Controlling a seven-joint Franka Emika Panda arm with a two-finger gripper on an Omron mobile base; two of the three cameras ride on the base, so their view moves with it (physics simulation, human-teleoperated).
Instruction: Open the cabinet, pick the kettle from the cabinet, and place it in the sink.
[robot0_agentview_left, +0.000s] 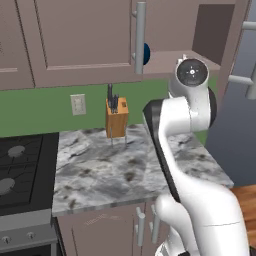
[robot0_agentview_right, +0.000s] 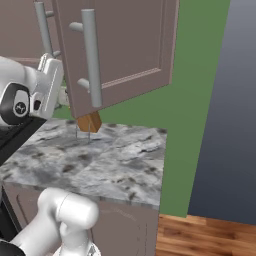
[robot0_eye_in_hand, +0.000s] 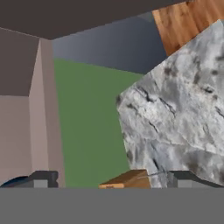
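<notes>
The cabinet (robot0_agentview_left: 80, 35) hangs over the counter. Its left door is shut, with a grey bar handle (robot0_agentview_left: 140, 37). Its right door (robot0_agentview_right: 120, 50) is swung wide open toward me. The blue kettle (robot0_agentview_left: 147, 54) stands on the cabinet shelf, half hidden behind that handle, and shows as a blue sliver (robot0_eye_in_hand: 17, 180) beside my left fingertip. My gripper (robot0_eye_in_hand: 113, 181) is open with nothing between its fingers, held just below and in front of the open compartment, right of the kettle. The sink is out of view.
A wooden knife block (robot0_agentview_left: 116, 117) stands at the back of the marble counter (robot0_agentview_left: 115, 165), under the cabinet. A black stovetop (robot0_agentview_left: 20, 165) lies to the left. The open door's handle (robot0_agentview_right: 91, 55) juts out close to my wrist. Wood floor (robot0_agentview_right: 200, 235) lies right of the counter.
</notes>
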